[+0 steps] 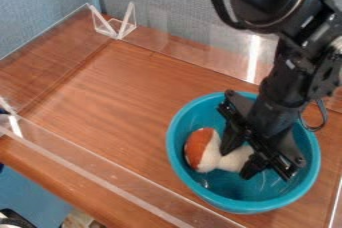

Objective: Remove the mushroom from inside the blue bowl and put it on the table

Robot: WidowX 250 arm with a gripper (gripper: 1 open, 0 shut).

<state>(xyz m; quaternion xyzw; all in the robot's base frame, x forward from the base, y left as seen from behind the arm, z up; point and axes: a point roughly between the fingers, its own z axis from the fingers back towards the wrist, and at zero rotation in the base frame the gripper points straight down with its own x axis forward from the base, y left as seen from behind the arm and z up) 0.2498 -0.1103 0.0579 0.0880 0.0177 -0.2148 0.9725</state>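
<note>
The blue bowl [297, 184] sits on the table [120, 102] at the front right. The mushroom [209, 150], orange-brown cap to the left and cream stem to the right, hangs tilted over the bowl's left inside. My gripper [242, 159] reaches down into the bowl from the upper right and is shut on the mushroom's stem. The black arm hides the middle of the bowl.
Clear acrylic walls [80, 168] line the table's edges, with a triangular bracket [118, 20] at the far left corner. Bare wood stretches left of the bowl. A blue partition stands behind.
</note>
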